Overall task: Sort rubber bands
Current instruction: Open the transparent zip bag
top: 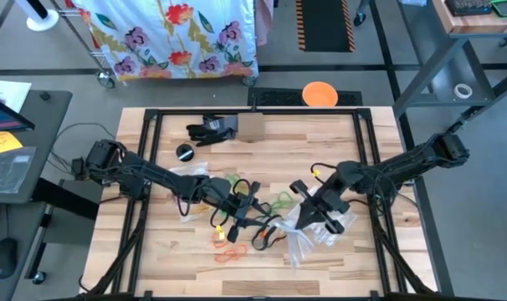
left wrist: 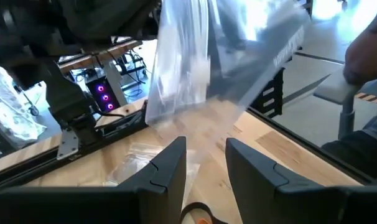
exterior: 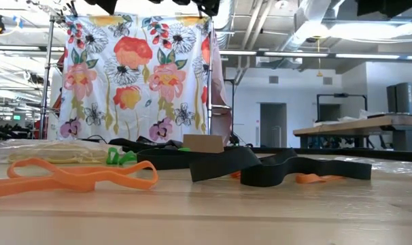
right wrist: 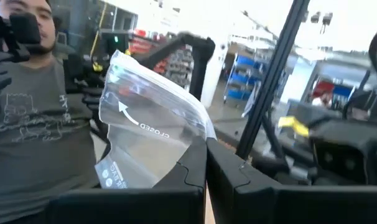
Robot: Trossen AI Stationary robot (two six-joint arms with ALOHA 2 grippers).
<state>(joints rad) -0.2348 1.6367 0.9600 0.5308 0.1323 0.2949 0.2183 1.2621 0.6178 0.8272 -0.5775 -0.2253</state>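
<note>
Honestly the bands (top: pixel 249 219) look like they'll be a pain: tiny floppy loops piled mid-table between the arms, light and springy, so I'd pinch one strand at the pile's edge, not dig in. Right gripper (right wrist: pixel 206 163) has its jaws pressed together on a clear bag (right wrist: pixel 148 134). Left gripper (left wrist: pixel 205 163) has jaws partly spread, well above the pile; can't tell if it has one.

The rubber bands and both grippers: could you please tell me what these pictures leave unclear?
- High view: rubber bands tangle beneath the left gripper; too small to count.
- Left wrist view: something orange, cut off by the edge, sits between the fingers; a held band or not, unclear.
- Right wrist view: right gripper pinches a bag; it looks empty.
</note>
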